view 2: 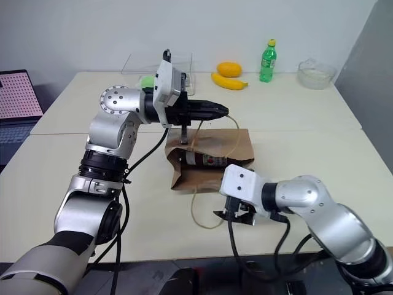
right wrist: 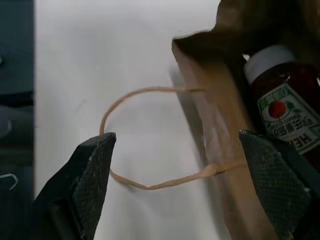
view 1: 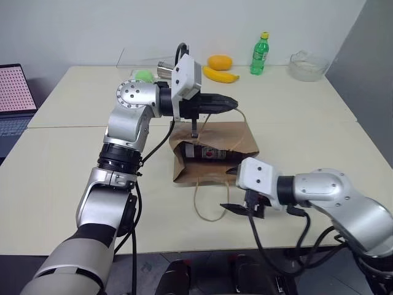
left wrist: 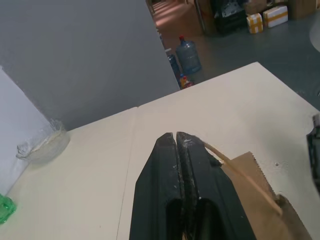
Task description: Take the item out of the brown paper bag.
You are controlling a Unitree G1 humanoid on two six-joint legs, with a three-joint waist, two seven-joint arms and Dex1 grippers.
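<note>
The item [right wrist: 282,107], a red sauce bottle, lies inside the bag [view 1: 215,153], just beyond the right end effector [right wrist: 180,170], fingers apart; left end effector [view 1: 232,103] clamps the cord handle [left wrist: 240,172].

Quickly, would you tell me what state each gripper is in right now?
Left gripper: shut on the cord handle of the bag.
Right gripper: open, holding nothing.

The brown paper bag [view 1: 215,153] lies flat on the desk [view 1: 73,153], mouth gaping, one cord handle lifted; inside it lies the item [right wrist: 285,105], a white-capped red ketchup bottle.
</note>
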